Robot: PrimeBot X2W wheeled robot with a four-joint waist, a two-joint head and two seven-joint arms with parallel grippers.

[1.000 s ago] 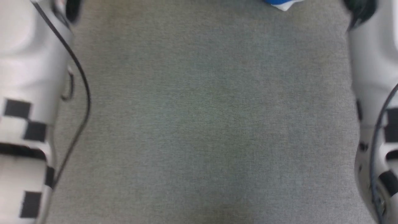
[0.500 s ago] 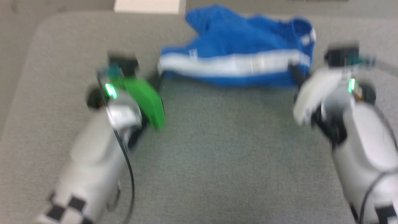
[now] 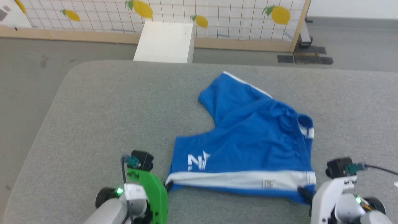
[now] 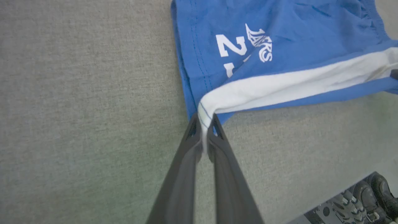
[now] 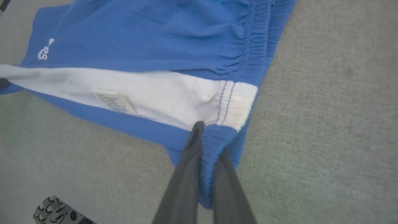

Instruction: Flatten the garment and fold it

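Observation:
The garment (image 3: 248, 140), bright blue shorts with a white number print, lies spread on the grey padded table (image 3: 108, 109). One leg points toward the far edge. A white stripe runs along the near hem, stretched between my two grippers. My left gripper (image 3: 168, 185) is shut on the left end of that stripe, and the left wrist view has the white fabric pinched between the fingers of the left gripper (image 4: 203, 126). My right gripper (image 3: 303, 192) is shut on the gathered waistband corner, as the right gripper (image 5: 206, 137) shows up close. A small white label (image 5: 115, 101) sits on the stripe.
Beyond the table's far edge stands a white box (image 3: 164, 42) on the grey floor. Behind it runs a grid panel with lemon prints (image 3: 217, 15) on a wooden frame. The table's rounded far-left corner (image 3: 74, 68) drops off to the floor.
The head camera has tilted up, from bare grey table to the whole garment and the room behind. Both grippers stay shut on the near hem's two ends.

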